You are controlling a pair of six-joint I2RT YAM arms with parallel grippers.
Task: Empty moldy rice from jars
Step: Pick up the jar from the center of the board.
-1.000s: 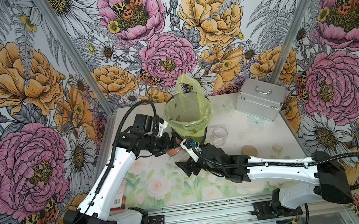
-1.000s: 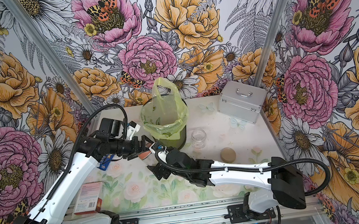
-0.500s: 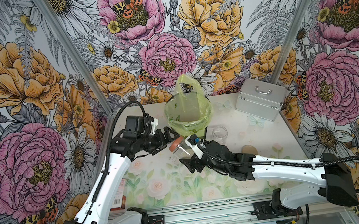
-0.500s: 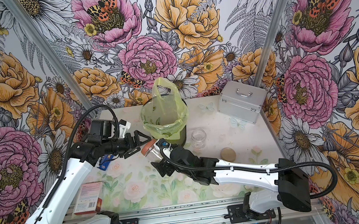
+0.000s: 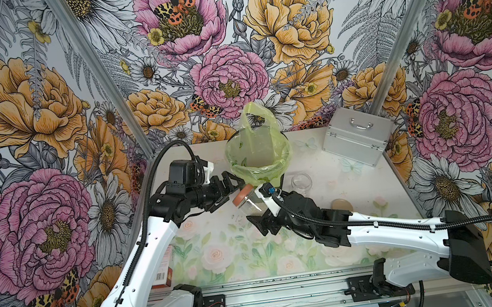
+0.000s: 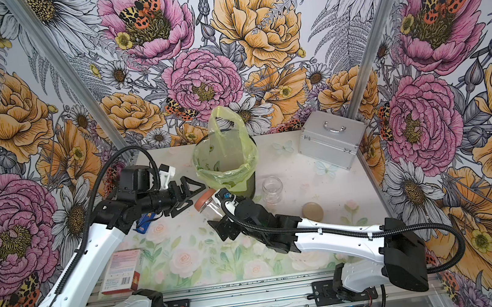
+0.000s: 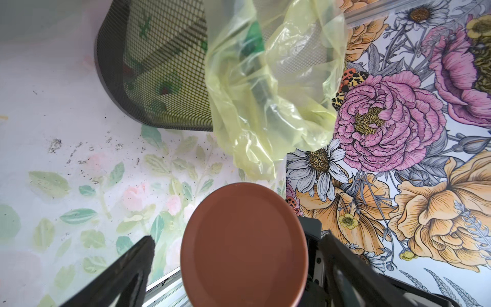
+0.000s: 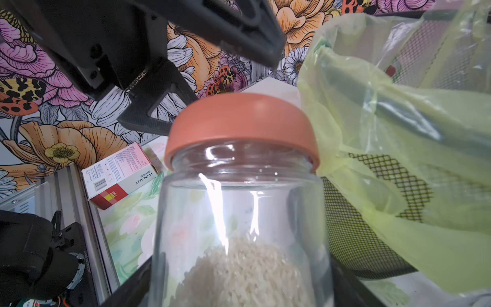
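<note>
My right gripper (image 5: 256, 213) (image 8: 240, 279) is shut on the body of a clear glass jar (image 5: 250, 206) (image 6: 213, 210), held tilted above the table. The moldy rice (image 8: 239, 271) lies as a pale heap inside it. The jar's copper-orange lid (image 5: 242, 195) (image 7: 243, 247) (image 8: 240, 125) is on and faces my left gripper (image 5: 231, 191) (image 6: 192, 197) (image 7: 239, 245). That gripper is open, its fingers standing either side of the lid with gaps showing. A second jar (image 5: 301, 181) stands lidless on the table, and its beige lid (image 5: 342, 204) lies nearby.
A dark mesh bin with a yellow-green bag (image 5: 258, 159) (image 7: 164, 66) stands just behind the held jar. A silver case (image 5: 356, 137) sits at the back right. A red-and-white box (image 6: 120, 271) and a small blue item (image 6: 145, 225) lie at the left. Dark crumbs (image 7: 79, 156) speckle the mat.
The right gripper has raised the jar a little toward the bin. The left arm's wrist has drawn back slightly to the left, its fingers still by the lid.
</note>
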